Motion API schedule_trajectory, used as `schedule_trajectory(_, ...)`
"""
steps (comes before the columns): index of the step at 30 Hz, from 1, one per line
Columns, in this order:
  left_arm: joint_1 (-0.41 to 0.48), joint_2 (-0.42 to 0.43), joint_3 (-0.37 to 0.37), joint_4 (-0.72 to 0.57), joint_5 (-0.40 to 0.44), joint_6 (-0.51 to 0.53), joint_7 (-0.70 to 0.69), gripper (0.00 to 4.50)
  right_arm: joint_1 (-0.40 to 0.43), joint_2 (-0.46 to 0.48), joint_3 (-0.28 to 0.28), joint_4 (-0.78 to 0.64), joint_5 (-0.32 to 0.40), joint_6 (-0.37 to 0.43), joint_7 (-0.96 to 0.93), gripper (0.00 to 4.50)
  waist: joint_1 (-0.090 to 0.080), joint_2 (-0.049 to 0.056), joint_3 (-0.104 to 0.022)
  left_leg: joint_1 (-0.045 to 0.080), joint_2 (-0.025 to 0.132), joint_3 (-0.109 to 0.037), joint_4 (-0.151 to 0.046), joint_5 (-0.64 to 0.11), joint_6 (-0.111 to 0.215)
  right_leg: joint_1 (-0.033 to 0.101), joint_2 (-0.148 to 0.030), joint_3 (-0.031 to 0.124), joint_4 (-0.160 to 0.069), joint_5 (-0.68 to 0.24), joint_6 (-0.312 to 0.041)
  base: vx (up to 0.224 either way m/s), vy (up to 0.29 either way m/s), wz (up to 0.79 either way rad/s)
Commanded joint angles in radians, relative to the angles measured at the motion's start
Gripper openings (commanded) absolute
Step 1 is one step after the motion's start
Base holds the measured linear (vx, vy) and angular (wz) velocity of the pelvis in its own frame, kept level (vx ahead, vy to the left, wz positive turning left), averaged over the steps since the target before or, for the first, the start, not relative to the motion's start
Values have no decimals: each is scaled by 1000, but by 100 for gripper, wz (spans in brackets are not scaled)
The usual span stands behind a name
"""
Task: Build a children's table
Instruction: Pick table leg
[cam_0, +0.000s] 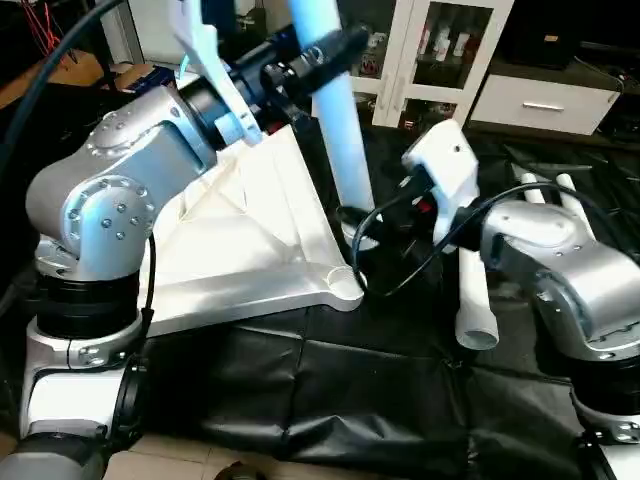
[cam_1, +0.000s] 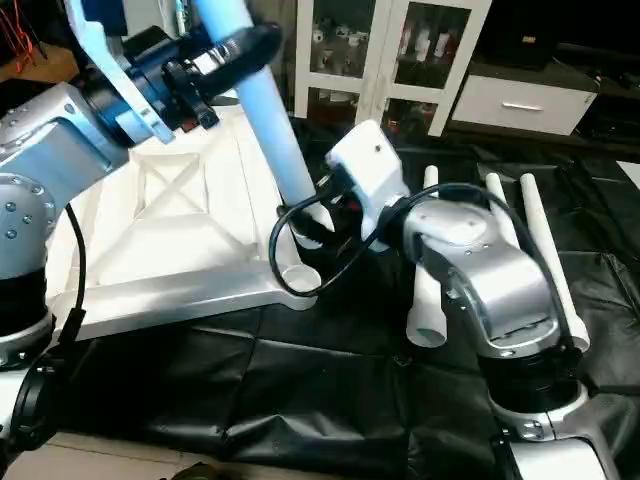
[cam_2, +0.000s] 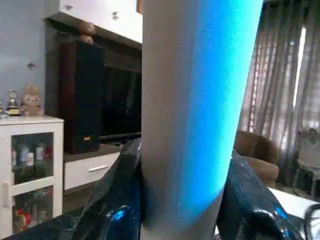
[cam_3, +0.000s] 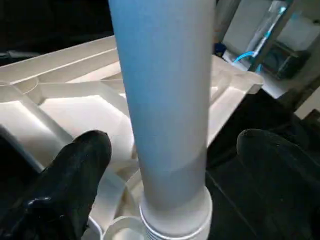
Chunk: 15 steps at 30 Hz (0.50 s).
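Observation:
The children's table top lies upside down on a black cloth, its ribs facing up. One white leg is held upright in the air just beyond the top's right edge. My left gripper is shut on this leg high up, its black fingers pressed against both sides. My right gripper is open low around the leg's base, with both fingers apart from it. Three more legs lie side by side on the cloth to the right.
An empty corner socket sits at the top's near right corner. A black cable loops from my right wrist over the cloth. A white glass-door cabinet and a drawer unit stand behind.

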<state>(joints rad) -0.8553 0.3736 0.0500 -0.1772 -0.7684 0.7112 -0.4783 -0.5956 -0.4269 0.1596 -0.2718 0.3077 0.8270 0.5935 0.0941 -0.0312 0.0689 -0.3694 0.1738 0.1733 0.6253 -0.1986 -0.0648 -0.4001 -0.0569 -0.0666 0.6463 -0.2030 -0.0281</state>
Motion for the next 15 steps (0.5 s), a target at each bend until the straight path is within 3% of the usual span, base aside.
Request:
schedule_trajectory(1,-19,4,-23,-29,7,-11,-22,163,-7,-1,4,8,6,8,13,413,1,3,-74,9,50,-19,-73,-77,-45,61,-84,63,-69,-97,-153,0,0,0)
schedule_trajectory(3,-18,2,-29,-36,5,-9,-29,163,-6,-1,8,12,6,6,15,382,1,-1,-75,9,50,-18,-73,-72,-44,61,-84,63,-69,-92,-153,0,0,0)
schedule_trajectory(15,-17,-9,-54,-75,-5,7,-75,163,-6,2,30,51,-6,-2,23,282,1,-1,-74,8,50,-18,-72,-74,-41,61,-84,63,-71,-113,-151,0,0,0)
